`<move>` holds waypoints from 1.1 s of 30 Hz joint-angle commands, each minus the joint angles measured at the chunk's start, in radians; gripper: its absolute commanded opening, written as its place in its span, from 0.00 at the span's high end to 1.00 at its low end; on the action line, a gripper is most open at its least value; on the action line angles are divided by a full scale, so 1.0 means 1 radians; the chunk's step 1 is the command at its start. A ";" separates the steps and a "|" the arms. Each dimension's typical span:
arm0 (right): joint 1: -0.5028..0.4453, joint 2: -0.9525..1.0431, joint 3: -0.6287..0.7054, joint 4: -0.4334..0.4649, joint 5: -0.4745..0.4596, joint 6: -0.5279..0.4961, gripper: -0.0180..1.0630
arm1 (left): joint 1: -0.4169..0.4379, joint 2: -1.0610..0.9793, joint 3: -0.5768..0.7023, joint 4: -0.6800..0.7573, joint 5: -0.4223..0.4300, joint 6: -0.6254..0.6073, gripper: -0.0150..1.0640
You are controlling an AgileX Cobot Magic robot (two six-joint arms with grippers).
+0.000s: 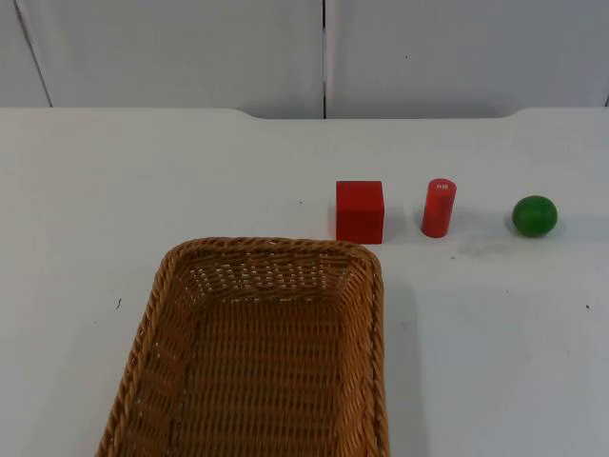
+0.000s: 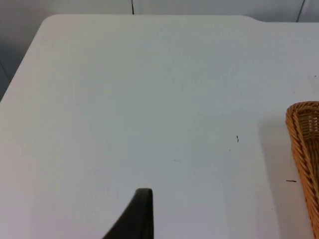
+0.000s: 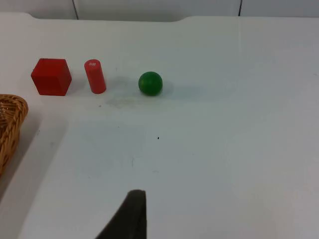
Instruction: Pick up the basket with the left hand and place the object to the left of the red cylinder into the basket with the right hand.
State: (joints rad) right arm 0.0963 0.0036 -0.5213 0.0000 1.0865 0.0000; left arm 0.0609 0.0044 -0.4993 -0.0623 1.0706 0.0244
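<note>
While the wicker basket (image 1: 257, 352) sits on the white table (image 1: 495, 333), the red cube (image 1: 360, 211) stands just left of the red cylinder (image 1: 439, 208), well ahead of the right gripper's fingertip (image 3: 130, 214), whose grip cannot be told, like the left gripper's.

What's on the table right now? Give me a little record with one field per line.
basket: woven wicker, empty, standing on the table nearest the camera
red cube: just behind the basket's far right corner
red cylinder: upright, right of the cube
green ball: right of the cylinder
row: cube, cylinder, ball, all apart
table: white
</note>
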 commanded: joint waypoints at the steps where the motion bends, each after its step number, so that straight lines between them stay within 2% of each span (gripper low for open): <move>1: -0.004 -0.004 0.006 0.000 -0.007 -0.015 0.01 | -0.001 -0.004 0.005 0.003 0.003 -0.007 0.01; 33: -0.004 -0.004 0.006 0.000 -0.007 -0.019 0.01 | -0.001 -0.004 0.003 0.010 0.001 -0.015 0.01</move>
State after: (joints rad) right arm 0.0963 0.0036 -0.5213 0.0000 1.0865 0.0000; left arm 0.0609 0.0044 -0.4993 -0.0556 1.0706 0.0183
